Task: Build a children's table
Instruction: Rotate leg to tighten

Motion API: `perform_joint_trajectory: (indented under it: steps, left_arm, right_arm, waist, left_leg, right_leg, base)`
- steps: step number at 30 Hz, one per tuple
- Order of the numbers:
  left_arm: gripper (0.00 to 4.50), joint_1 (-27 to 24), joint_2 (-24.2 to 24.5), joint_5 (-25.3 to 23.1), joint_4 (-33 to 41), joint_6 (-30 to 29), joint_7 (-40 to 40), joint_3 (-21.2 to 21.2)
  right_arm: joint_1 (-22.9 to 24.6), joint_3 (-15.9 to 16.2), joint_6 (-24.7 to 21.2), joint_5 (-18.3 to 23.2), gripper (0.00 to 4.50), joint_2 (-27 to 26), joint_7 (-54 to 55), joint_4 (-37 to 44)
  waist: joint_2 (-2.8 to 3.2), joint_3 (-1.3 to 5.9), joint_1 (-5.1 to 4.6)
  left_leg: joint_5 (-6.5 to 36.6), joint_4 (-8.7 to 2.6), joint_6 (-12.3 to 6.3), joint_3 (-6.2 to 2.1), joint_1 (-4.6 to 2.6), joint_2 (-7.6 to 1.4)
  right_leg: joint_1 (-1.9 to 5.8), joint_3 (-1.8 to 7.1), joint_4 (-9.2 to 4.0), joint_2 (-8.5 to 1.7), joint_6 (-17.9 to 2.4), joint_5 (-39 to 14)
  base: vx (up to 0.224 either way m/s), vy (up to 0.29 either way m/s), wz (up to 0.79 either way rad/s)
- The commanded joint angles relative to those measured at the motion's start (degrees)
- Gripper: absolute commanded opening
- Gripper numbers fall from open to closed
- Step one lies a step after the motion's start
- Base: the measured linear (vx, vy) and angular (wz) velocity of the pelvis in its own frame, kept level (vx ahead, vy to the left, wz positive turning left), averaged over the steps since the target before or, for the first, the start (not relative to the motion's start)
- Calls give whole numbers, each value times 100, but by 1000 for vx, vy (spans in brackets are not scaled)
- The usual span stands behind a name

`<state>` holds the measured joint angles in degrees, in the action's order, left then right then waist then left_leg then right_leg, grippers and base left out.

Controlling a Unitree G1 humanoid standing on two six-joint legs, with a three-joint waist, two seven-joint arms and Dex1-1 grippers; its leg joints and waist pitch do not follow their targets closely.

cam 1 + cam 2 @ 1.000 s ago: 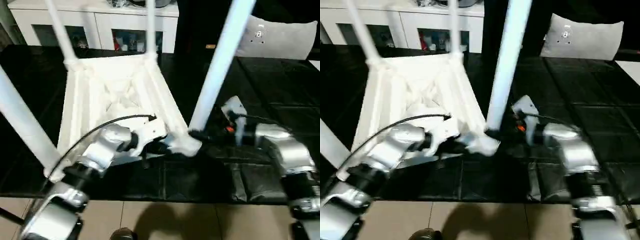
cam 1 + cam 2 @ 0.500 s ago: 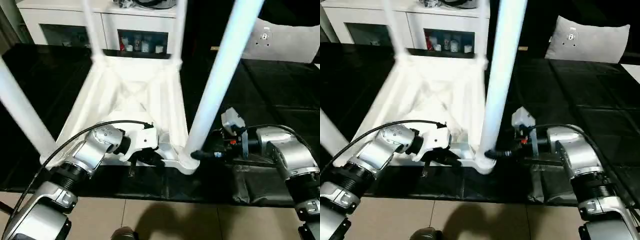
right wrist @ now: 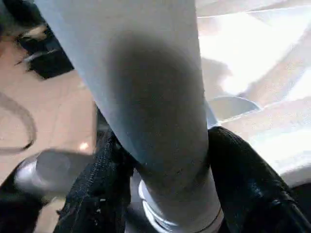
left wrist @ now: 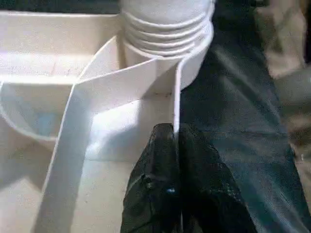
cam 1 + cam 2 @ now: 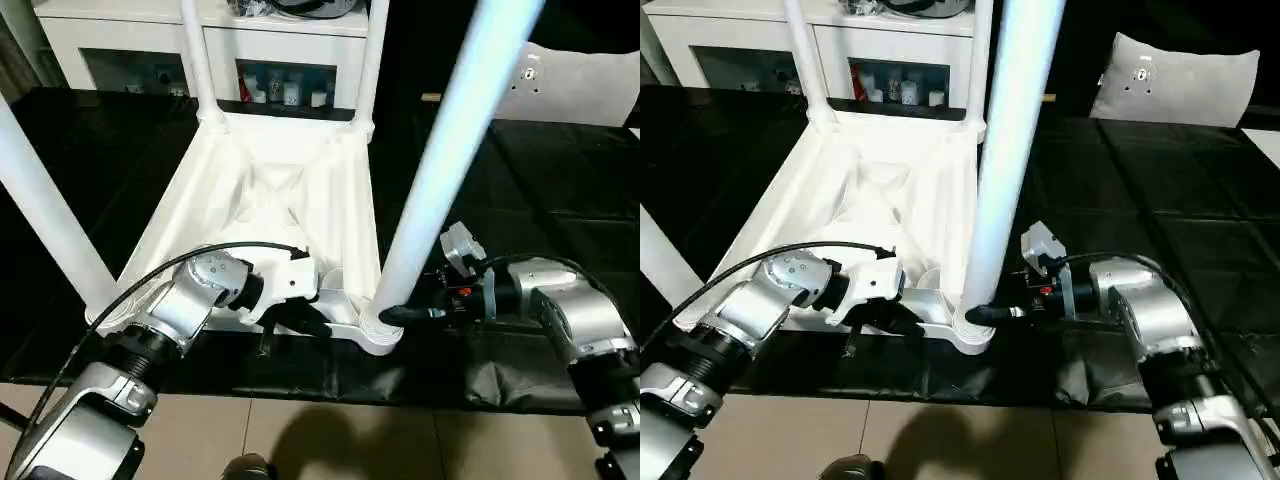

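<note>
Since a second earlier the upturned children's table (image 5: 270,210) had swung from a skewed lie to nearly square with the worktop's near edge, and the near right leg (image 5: 440,165) leaned about as much as before; part of that shift may have been the head camera's own movement.

The worktop (image 5: 560,210) was covered in black sheeting, with tan floor tiles (image 5: 330,440) below its near edge. Behind it stood a white cabinet (image 5: 120,50) with glass-fronted compartments holding small items, and a grey cushion (image 5: 1180,75) lay at the far right.

The table rested top-down, ribbed underside up, with its four legs rising from the corner sockets. The left end effector (image 4: 176,145) was pressed together on the thin rim wall of the table's near edge, just beside the near right corner socket (image 5: 378,330). The right end effector (image 3: 160,160) was closed around the base of the near right leg, one finger on either side, just above the socket.
</note>
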<state>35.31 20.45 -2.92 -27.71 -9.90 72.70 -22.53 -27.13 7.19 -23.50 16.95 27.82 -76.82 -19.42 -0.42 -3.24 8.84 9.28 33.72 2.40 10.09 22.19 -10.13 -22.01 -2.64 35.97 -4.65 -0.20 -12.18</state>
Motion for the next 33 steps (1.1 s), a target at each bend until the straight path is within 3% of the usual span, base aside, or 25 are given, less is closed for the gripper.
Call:
perform_joint_trajectory:
  steps: [1, 3, 4, 5, 8, 10, 13, 14, 16, 18, 19, 21, 28, 29, 32, 33]
  left_arm:
    - [0, 47, -261, 47, 84, -369, -486, 72]
    - [0, 57, -453, 88, 178, -735, -777, 151]
    - [0, 75, -589, 67, 212, -947, -995, 181]
    - [0, 87, -676, 48, 231, -1076, -1136, 197]
    - [0, 230, -1100, -171, 63, -1397, -1856, 253]
    - [0, 295, -1315, -272, -22, -1521, -2242, 303]
    - [0, 396, -1631, -305, -75, -1747, -2711, 376]
    - [0, 404, -1674, -321, -60, -1777, -2783, 377]
    - [0, 393, -1737, -306, -12, -1787, -2882, 421]
    - [0, 292, -1730, -341, 155, -1805, -2813, 395]
    - [0, 261, -1711, -346, 191, -1810, -2788, 378]
    - [0, 215, -1640, -354, 235, -1763, -2717, 330]
    - [0, 51, -1187, -353, 312, -1183, -2203, 171]
    - [0, 6, -958, -368, 282, -968, -1962, 111]
    - [0, -20, -799, -354, 261, -808, -1787, 85]
    - [0, -44, -700, -339, 267, -713, -1662, 76]
  right_arm:
    - [-1, 79, -289, 15, 204, -238, 415, 178]
    - [-91, -53, -466, -174, 202, -560, 1250, 111]
    - [-193, -209, -711, -231, 201, -818, 1864, 20]
    - [-262, -318, -891, -255, 201, -987, 2259, -39]
    - [-499, -492, -1171, -503, 200, -1490, 3427, -351]
    - [-568, -537, -1295, -606, 200, -1688, 3877, -447]
    - [-598, -629, -892, -707, 200, -1975, 4400, -605]
    - [-583, -665, -777, -723, 267, -2039, 4456, -616]
    - [-523, -701, -663, -743, 270, -2083, 4490, -566]
    - [-400, -713, -523, -722, 284, -1950, 4307, -436]
    - [-381, -761, -520, -670, 311, -1900, 4240, -413]
    - [-348, -776, -406, -635, 312, -1734, 4040, -408]
    - [-150, -750, 237, -541, 383, -888, 2819, -288]
    - [-102, -723, 502, -515, 383, -562, 2276, -297]
    - [-79, -695, 581, -475, 395, -346, 1899, -288]
    - [-47, -643, 639, -440, 395, -211, 1629, -264]
  waist:
    - [-57, 354, -47]
    - [-76, 327, -124]
    - [-76, 327, -124]
    - [-70, 330, -228]
    - [-49, 337, -397]
    - [-50, 335, -426]
    - [-22, 367, -424]
    - [-32, 377, -425]
    - [-21, 392, -427]
    - [-13, 424, -354]
    - [-14, 429, -338]
    - [-9, 437, -308]
    - [-11, 425, -238]
    - [6, 423, -193]
    - [4, 385, -172]
    - [-18, 381, -167]
  left_leg:
    - [1324, -422, -103, -83, -141, -322]
    - [1579, -457, 59, -109, -147, -311]
    - [1579, -457, 59, -109, -147, -311]
    - [1614, -492, 184, -147, -120, -297]
    - [1716, -478, 272, -153, -116, -277]
    - [1726, -468, 277, -142, -138, -264]
    - [1490, -444, 132, -121, -127, -263]
    - [1357, -436, 83, -112, -114, -261]
    - [1208, -427, 31, -106, -106, -255]
    - [742, -386, -183, -85, -107, -264]
    - [679, -383, -225, -86, -105, -265]
    - [561, -373, -341, -85, -110, -271]
    - [699, -366, -410, -79, -121, -292]
    - [838, -361, -397, -83, -135, -298]
    - [983, -385, -353, -77, -136, -301]
    - [1137, -400, -290, -85, -143, -309]
  right_leg:
    - [185, 214, -463, -433, -1360, -1149]
    - [174, 226, -521, -451, -1173, -1771]
    - [174, 226, -521, -451, -1173, -1771]
    - [182, 205, -516, -440, -1075, -1967]
    - [160, 207, -543, -428, -1045, -1959]
    - [147, 218, -561, -417, -1028, -1964]
    - [169, 229, -553, -415, -1071, -1487]
    - [183, 226, -537, -407, -1117, -1207]
    - [199, 218, -513, -389, -1170, -911]
    - [229, 212, -440, -376, -1354, -15]
    - [244, 207, -424, -373, -1374, 119]
    - [255, 194, -398, -374, -1460, 405]
    - [271, 193, -414, -394, -1497, 302]
    - [264, 185, -430, -402, -1462, 133]
    - [250, 188, -462, -395, -1433, -184]
    - [260, 185, -481, -412, -1381, -509]
  base:
    - [0, 0, 0]
    - [0, 0, 0]
    - [0, 0, 0]
    - [0, 0, 0]
    - [0, 0, 0]
    - [0, 0, 0]
    - [0, 0, 0]
    - [0, 0, 0]
    - [0, 0, 0]
    - [0, 0, 0]
    - [0, 0, 0]
    - [0, 0, 0]
    - [0, 0, 0]
    - [0, 0, 0]
    - [0, 0, 0]
    - [0, 0, 0]
